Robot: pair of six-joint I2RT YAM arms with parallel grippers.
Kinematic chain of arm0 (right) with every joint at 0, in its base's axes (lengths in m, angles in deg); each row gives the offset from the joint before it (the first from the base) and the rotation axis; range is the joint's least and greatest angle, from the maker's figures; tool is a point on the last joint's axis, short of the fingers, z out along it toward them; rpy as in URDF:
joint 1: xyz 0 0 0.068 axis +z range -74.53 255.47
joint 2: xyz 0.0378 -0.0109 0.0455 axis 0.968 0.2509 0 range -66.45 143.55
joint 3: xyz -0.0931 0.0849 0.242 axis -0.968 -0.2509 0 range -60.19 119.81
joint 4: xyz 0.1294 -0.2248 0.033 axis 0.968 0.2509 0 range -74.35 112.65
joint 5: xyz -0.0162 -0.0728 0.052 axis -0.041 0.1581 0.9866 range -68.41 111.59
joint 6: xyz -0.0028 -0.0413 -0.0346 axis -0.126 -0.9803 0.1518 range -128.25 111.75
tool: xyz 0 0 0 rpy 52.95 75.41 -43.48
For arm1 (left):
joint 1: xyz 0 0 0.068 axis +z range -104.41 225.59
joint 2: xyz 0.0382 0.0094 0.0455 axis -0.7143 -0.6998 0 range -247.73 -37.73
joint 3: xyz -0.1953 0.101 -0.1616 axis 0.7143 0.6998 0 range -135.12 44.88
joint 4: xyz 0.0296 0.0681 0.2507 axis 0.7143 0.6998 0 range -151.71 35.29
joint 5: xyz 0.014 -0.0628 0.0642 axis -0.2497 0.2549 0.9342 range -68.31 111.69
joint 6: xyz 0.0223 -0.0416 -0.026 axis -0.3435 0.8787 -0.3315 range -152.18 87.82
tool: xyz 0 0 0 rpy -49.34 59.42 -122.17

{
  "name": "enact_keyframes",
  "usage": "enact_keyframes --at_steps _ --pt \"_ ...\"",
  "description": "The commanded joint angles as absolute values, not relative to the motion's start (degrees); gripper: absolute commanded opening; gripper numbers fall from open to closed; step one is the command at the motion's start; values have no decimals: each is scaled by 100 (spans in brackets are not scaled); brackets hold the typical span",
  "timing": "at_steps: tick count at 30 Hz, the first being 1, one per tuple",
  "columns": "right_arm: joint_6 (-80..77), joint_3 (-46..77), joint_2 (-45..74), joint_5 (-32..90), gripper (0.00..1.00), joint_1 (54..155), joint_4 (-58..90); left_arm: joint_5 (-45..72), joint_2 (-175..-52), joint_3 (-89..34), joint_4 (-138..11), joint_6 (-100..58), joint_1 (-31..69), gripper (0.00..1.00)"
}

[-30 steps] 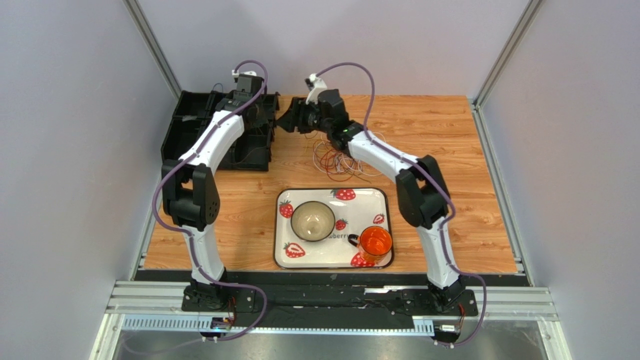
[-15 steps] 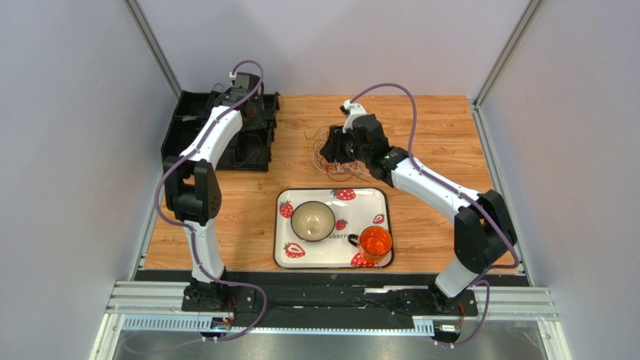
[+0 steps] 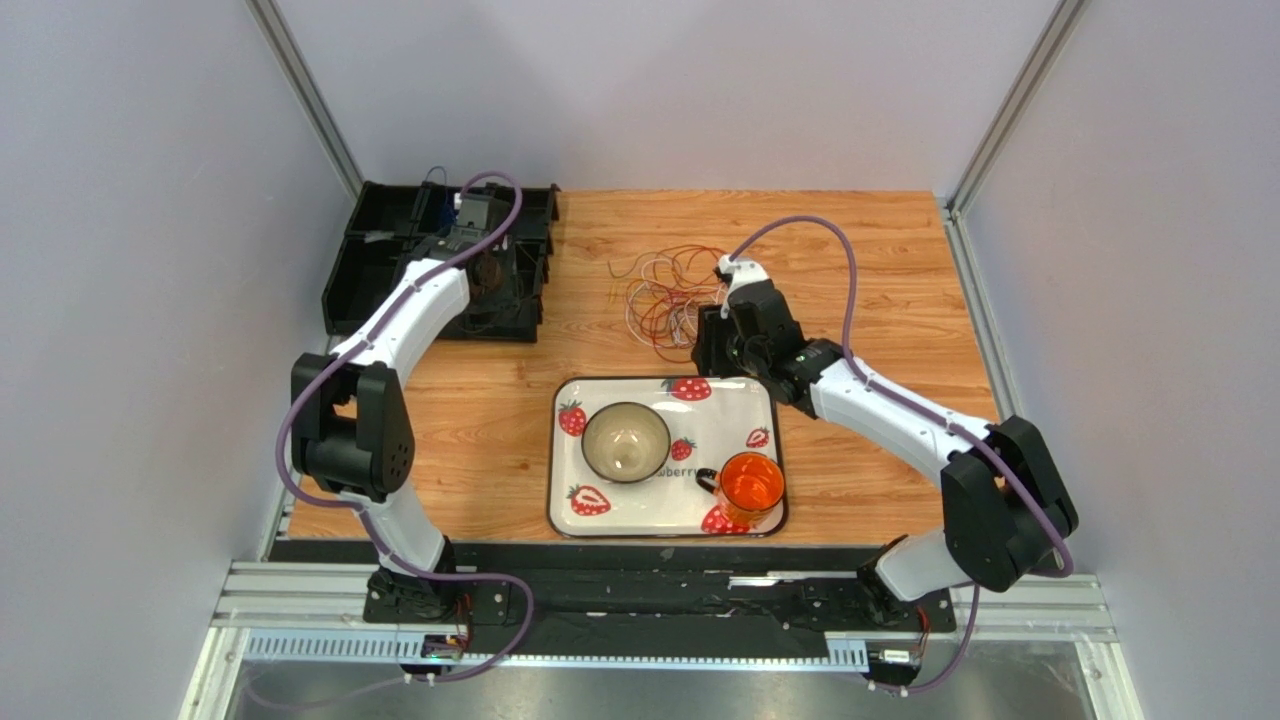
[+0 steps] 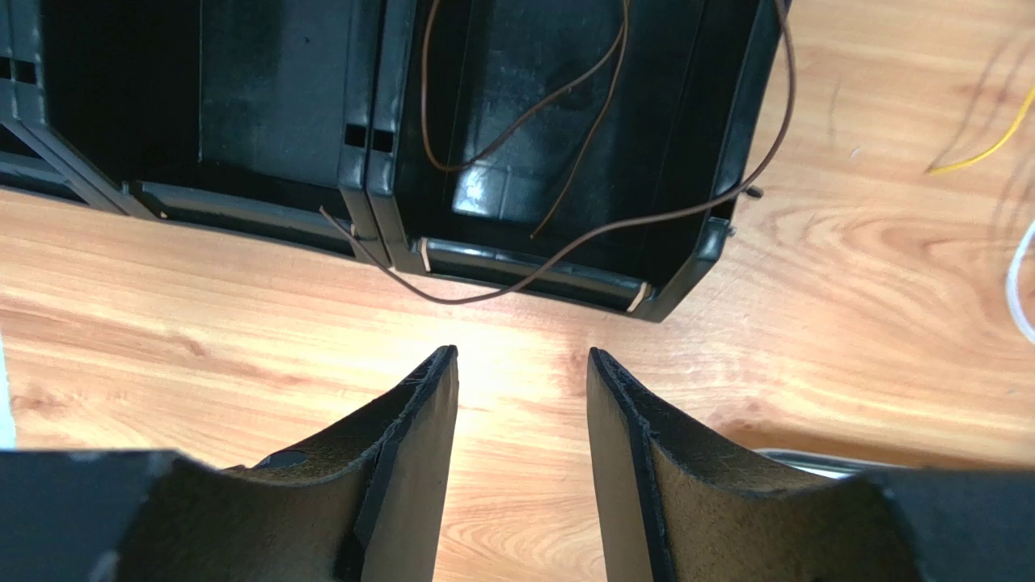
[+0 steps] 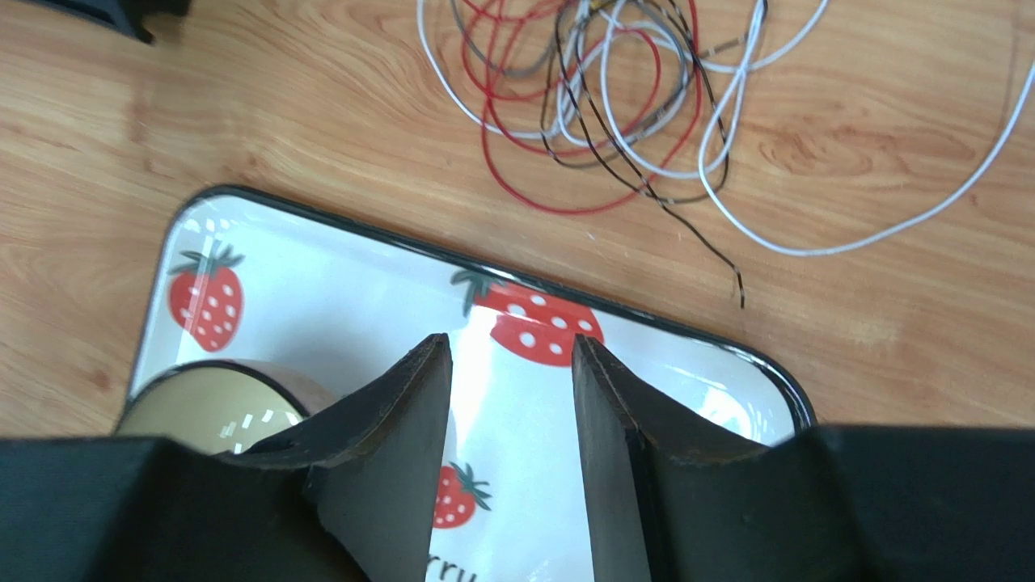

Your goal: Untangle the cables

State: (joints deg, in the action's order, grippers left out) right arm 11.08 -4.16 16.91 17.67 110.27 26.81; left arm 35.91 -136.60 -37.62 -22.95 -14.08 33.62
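The cables (image 3: 669, 285) lie in a loose tangle of red, white and dark loops (image 5: 595, 97) on the wooden table, just beyond the tray. A single brown cable (image 4: 535, 133) lies in the black bin (image 4: 717, 146) and hangs over its near wall onto the table. A yellow strand (image 4: 978, 152) and a white one show at the right edge of the left wrist view. My left gripper (image 4: 520, 364) hovers open and empty above bare wood in front of the bin (image 3: 496, 300). My right gripper (image 5: 510, 352) is open and empty over the tray's far edge (image 3: 718, 342), short of the tangle.
A strawberry-print tray (image 3: 759, 393) holds a beige bowl (image 3: 627, 441) and an orange glass cup (image 3: 750, 486). The black compartmented bin (image 3: 376, 248) fills the far left corner. Grey walls close in the table on three sides.
The two grippers were close together near the bin; the left one has opened and drawn back. The right arm has swung right and nearer, to the tray's far edge. The tangle has not shifted.
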Motion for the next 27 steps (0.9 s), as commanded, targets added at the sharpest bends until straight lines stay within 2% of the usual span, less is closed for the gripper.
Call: enact_keyframes --at_steps 1,13,16,19,23,27 --pt "880 -771 1494 1535 45 11053 2637 3777 -13749 -3721 -2690 -1767 3232 53" --pt "765 -1598 1310 1851 42 10834 1760 4348 -14566 -4090 -2796 -1926 3214 53" --pt "783 -1607 1362 1957 41 10773 1750 4462 -14672 -4143 -2822 -1891 3214 50" --pt "783 -1546 1467 2062 38 10746 1749 4428 -14777 -4239 -2840 -1882 3214 38" --pt "774 -1432 1599 2071 33 10737 1802 4410 -14944 -4415 -2743 -1882 3214 0" --pt "774 -1379 1696 2300 31 10720 1811 4454 -14935 -4652 -2621 -1847 3214 0"
